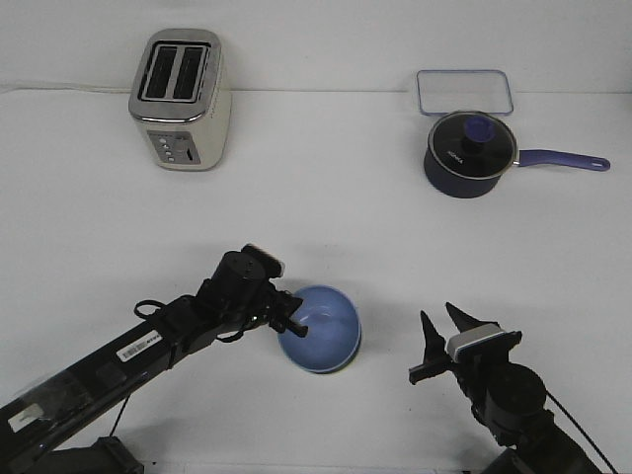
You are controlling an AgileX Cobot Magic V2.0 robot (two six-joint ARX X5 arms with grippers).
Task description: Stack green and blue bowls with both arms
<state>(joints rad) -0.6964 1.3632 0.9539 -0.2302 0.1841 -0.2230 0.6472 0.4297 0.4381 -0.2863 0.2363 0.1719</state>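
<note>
The light blue bowl (321, 331) sits in the front middle of the white table, tipped slightly toward the camera. My left gripper (294, 318) reaches in from the left and its fingers are closed over the bowl's left rim. My right gripper (441, 334) stands to the right of the bowl, apart from it, with its pointed fingers spread and nothing between them. A thin sliver of the green bowl shows under the blue bowl's lower right edge.
A cream toaster (181, 99) stands at the back left. A dark navy saucepan (469, 153) with a glass lid and a long handle pointing right stands at the back right, with a clear rectangular container (464, 92) just behind it.
</note>
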